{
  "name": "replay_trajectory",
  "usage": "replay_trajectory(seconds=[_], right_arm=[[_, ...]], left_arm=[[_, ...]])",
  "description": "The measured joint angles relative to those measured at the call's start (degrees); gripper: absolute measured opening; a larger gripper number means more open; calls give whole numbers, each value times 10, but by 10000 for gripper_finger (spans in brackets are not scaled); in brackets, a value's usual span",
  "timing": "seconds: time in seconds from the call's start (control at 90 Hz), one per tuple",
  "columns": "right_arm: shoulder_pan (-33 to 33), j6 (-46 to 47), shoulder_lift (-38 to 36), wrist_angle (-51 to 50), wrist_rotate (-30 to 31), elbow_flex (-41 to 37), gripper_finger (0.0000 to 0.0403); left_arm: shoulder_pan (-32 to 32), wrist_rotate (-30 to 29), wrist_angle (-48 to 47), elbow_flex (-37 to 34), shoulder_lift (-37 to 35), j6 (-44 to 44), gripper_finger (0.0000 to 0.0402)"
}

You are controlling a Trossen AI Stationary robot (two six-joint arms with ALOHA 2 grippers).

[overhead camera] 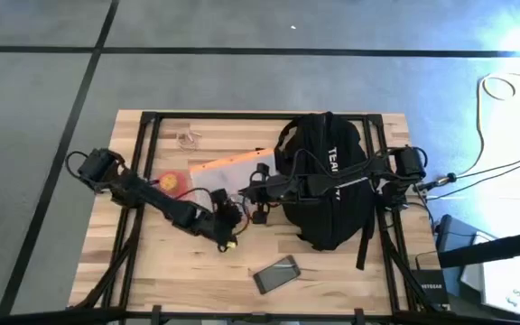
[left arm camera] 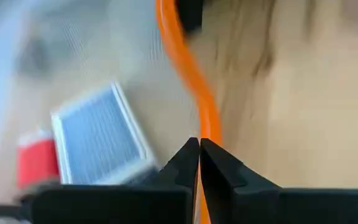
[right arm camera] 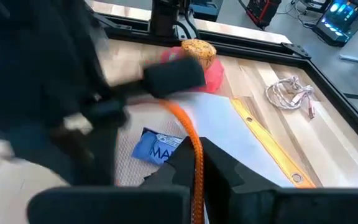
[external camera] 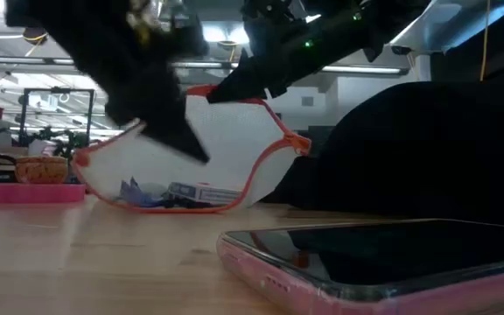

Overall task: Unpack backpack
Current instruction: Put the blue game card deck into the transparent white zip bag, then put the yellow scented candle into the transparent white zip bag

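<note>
- The left gripper point(left arm camera: 199, 163) has its fingers pinched together on nothing, in front of the orange rim of the pouch; in the left wrist view the cord runs behind the closed tips.
- Right gripper point(right arm camera: 197, 165) clamps the orange rim, the cord rising out between its fingers in the right wrist view.
- The right grip on one edge looks meant to hold the pouch raised between the arms; in the low view it stands up off the table point(overhead camera: 332, 271), not flat.
- Pouch is clear-sided; a blue packet point(right arm camera: 160, 148) and small items sit inside.
- Backpack point(overhead camera: 328, 181) lies on the table's right half, just beside the pouch, lettering up. The right arm reaches across it.
- Pink dish point(overhead camera: 171, 181) with a muffin sits left of the pouch; a coiled cable point(overhead camera: 189, 139) lies near the far edge.
- Phone point(overhead camera: 276, 274) lies near the front edge, well apart from the grippers.
- Judgement: pouch is out; unpacking is partway.
</note>
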Motion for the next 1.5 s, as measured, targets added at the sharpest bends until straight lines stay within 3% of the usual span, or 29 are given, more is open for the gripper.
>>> replay_trajectory(seconds=[0.156, 0.444, 1.133, 1.2, 1.344, 1.5], right_arm=[[0, 0, 0, 0, 0, 0, 0], [-1, -1, 0, -5, 0, 0, 0], [-1, 2, 0, -15, 5, 0, 0], [0, 3, 0, -18, -1, 0, 0], [3, 7, 0, -23, -15, 0, 0], [0, 5, 0, -34, -14, 0, 0]], left_arm=[[32, 50, -26, 0, 24, -38, 0], [78, 28, -20, 0, 56, -47, 0], [91, -126, -23, -1, 74, -104, 0], [79, -112, -17, -2, 70, -87, 0], [40, -6, -34, -3, 33, -69, 0], [-12, -7, -90, 0, -36, -124, 8]])
